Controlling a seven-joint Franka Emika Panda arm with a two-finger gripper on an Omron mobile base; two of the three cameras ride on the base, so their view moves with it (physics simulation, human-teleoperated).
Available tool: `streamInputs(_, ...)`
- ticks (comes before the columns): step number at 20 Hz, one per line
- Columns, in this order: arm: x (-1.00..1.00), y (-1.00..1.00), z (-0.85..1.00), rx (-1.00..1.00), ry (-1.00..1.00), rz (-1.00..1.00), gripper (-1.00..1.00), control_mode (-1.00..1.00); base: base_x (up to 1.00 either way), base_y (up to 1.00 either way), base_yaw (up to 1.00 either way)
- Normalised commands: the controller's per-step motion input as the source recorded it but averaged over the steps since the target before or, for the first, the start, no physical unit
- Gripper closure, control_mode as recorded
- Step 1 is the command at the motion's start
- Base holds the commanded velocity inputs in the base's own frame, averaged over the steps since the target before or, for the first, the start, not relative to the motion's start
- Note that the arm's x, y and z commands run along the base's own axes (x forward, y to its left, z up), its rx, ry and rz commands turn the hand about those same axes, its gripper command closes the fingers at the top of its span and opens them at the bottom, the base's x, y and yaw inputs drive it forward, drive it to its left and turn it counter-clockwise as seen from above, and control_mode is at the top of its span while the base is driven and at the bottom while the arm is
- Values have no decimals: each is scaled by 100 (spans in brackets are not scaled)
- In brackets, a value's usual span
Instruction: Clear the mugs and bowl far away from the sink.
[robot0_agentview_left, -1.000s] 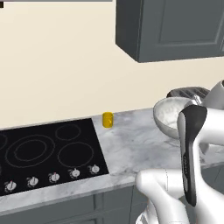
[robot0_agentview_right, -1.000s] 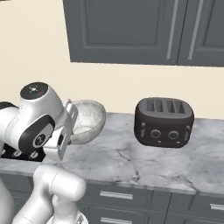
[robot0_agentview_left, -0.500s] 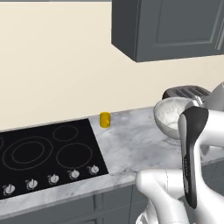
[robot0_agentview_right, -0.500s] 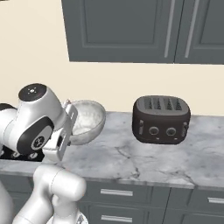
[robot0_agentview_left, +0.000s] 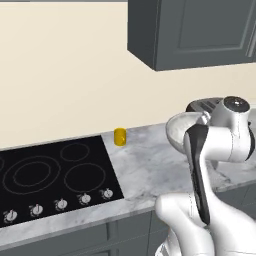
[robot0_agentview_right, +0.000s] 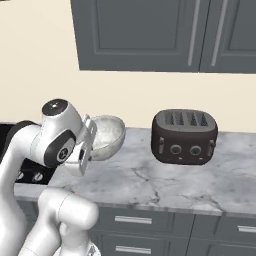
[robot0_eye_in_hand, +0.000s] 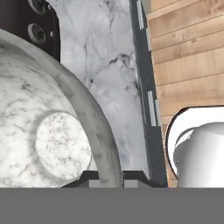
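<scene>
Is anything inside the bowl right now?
Nothing shows inside the bowl: its marbled wall and flat round bottom are bare. The near-rim part, where the jaws sit, is cut off by the frame edge.

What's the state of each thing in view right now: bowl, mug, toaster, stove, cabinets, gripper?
Bowl: lifted off the counter, tilted, rim between the gripper's fingers, nothing inside.
Yellow mug: upright on the counter beside the stove, untouched.
Toaster: on the counter, slots empty.
Stove: nothing on its rings.
Cabinets: doors shut.
Gripper: shut on the bowl's rim.
</scene>
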Motion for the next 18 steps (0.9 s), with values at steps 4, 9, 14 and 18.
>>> streamInputs(4, 99, 12, -52, -1, -1, 0, 100, -100, 0, 0, 0)
streamInputs(9, 100, 9, -37, -2, 1, 0, 100, -100, 0, 0, 0)
streamInputs(14, 100, 0, -19, 0, 25, 0, 100, -100, 0, 0, 0)
streamInputs(18, 100, 0, -7, 2, 22, 0, 100, -100, 0, 0, 0)
